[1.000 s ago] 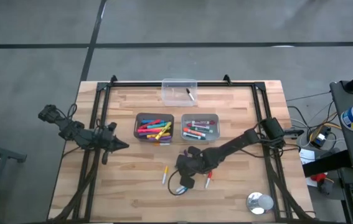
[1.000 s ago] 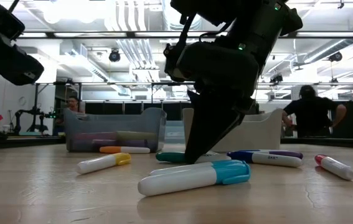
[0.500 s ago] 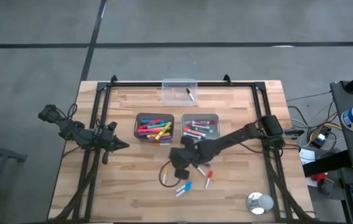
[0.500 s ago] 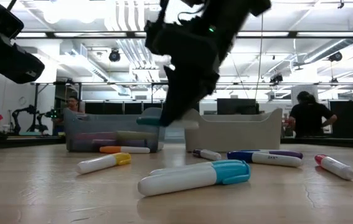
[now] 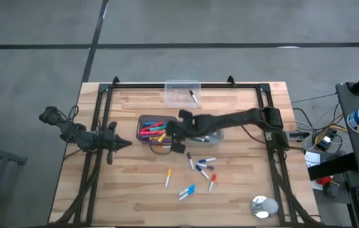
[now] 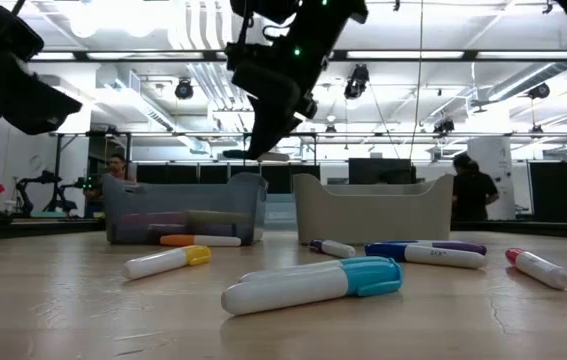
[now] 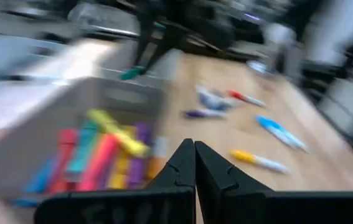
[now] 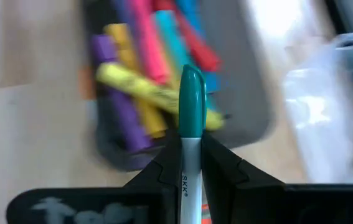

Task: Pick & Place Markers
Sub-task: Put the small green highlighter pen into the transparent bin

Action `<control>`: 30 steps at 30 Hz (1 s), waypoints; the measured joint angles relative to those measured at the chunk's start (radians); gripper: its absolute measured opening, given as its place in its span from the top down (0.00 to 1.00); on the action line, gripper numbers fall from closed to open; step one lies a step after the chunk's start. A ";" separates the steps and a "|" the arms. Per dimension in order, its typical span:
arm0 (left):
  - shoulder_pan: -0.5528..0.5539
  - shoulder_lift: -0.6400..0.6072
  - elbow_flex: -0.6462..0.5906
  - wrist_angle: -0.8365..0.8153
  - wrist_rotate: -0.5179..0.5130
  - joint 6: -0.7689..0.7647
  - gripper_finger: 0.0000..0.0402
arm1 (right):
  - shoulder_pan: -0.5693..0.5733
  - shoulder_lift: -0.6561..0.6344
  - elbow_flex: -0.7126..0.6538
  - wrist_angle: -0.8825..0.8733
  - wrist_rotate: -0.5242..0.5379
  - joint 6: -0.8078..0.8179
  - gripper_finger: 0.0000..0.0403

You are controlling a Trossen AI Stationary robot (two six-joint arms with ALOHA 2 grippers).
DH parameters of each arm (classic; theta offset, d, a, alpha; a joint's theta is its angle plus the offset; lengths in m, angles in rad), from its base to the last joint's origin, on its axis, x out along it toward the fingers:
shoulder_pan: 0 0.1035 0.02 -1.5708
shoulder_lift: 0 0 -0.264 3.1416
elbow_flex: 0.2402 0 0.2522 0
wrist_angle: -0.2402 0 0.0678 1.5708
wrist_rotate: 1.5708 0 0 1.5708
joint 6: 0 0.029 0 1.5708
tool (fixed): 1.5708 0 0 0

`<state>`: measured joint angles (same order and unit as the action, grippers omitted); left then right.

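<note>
My right gripper (image 5: 173, 140) hangs over the near right part of the dark grey bin (image 5: 142, 119) and is shut on a teal-capped white marker (image 8: 192, 99). That bin is full of bright markers (image 5: 154, 130). In the low view the right gripper (image 6: 260, 140) is high above the bin (image 6: 178, 185). Several loose markers lie flat on the wood: yellow (image 5: 168, 178), blue (image 5: 187, 190), red (image 5: 211, 183) and purple (image 5: 192, 158). My left gripper (image 5: 121, 144) waits, shut, left of the bin. My right gripper pinches the teal-capped marker by its white barrel (image 8: 187, 163), just behind the cap, between its two fingers (image 8: 164, 163). The marker lies along the fingers with its cap (image 8: 192, 93) pointing forward past their tips. It is lifted clear, above the dark bin's markers.
A lighter grey bin (image 5: 214, 118) of markers sits right of the dark one, partly under my right arm. A clear container (image 5: 182, 93) holding a black marker stands at the far edge. A silver tape roll (image 5: 263, 206) lies near the near right corner. Black frame rails line both sides.
My right gripper took the teal-capped marker off the table among the loose markers, rose with it, and swung toward the far left until it stood over the dark bin. The marker went from lying on the wood to lifted clear. The other loose markers stayed put.
</note>
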<state>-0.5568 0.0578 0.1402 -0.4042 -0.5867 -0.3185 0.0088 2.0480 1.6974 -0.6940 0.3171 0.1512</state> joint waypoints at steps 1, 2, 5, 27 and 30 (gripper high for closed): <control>0.000 0.000 0.000 0.000 -0.061 -0.019 1.00 | -0.018 0.000 0.008 -0.009 0.000 -0.010 0.92; 0.000 0.000 0.000 -0.001 -0.123 -0.039 1.00 | -0.036 0.000 0.015 -0.016 0.002 -0.023 0.92; 0.001 0.000 0.000 -0.004 -0.272 -0.080 1.00 | -0.083 0.000 0.038 -0.023 0.035 -0.058 0.92; 0.000 0.000 -0.014 -0.008 -0.292 -0.109 1.00 | -0.503 -0.002 0.049 -0.003 -0.131 -0.126 0.80; 0.000 0.000 -0.014 -0.011 -0.290 -0.109 1.00 | -0.507 -0.002 0.047 0.015 -0.169 -0.133 0.71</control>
<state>-0.5571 0.0582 0.1261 -0.4152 -0.8772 -0.4278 -0.4979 2.0464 1.7443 -0.6795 0.1480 0.0179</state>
